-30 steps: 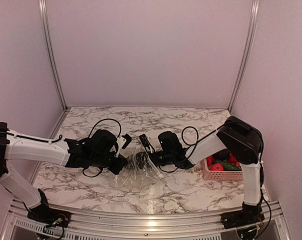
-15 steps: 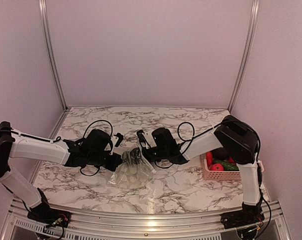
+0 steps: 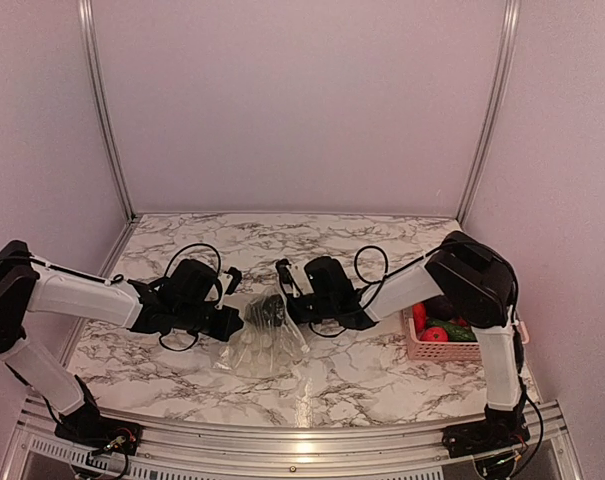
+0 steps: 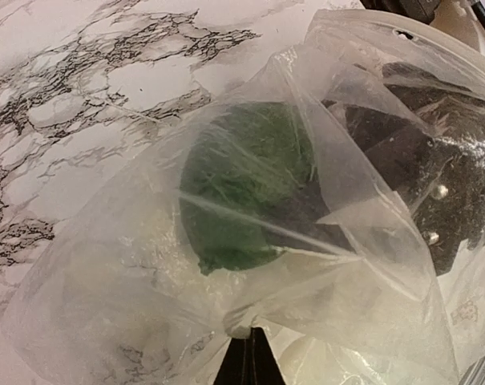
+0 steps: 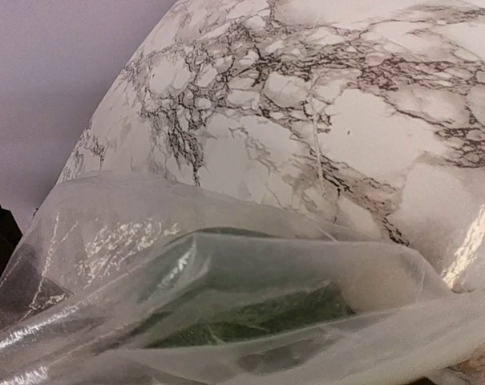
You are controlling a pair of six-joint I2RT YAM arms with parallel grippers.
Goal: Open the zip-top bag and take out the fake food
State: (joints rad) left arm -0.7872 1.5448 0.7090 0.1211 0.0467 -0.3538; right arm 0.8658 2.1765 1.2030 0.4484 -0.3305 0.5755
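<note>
Now, nearest you, along the bottom edge of the overhead view, runs the aluminium rail (image 3: 302, 445). Just past it, at lower centre of the frame, the clear, crinkly plastic zip-top bag (image 3: 257, 350) lies with its lower part spread on the white, grey-veined marble tabletop (image 3: 382, 380) and its upper part standing up between your two claws. Level with it at the right of the frame stands the pink slotted plastic basket (image 3: 437, 352), partly hidden by the right arm (image 3: 472, 280) and well apart from the bag. It holds red toy pieces (image 3: 435, 334) and a dark green toy cucumber (image 3: 462, 334).

A little farther in, your left claw (image 3: 232, 322) is closed tight on the bag's left edge. At the bottom centre of the left wrist view the film bunches right at its dark fingertips. One rounded dark green piece of fake food (image 3: 268, 312) sits inside the bag, behind the film at the centre of that view. The black body of the right claw (image 3: 287, 298) shows through the plastic at upper right.

The right claw is at the bag's upper right edge. Film over the green piece fills the lower half of its wrist view, and you cannot tell whether its jaws stand wide or narrow, or whether they hold the bag.

Beyond, the tabletop runs to the pale lilac back wall (image 3: 302, 100).
</note>
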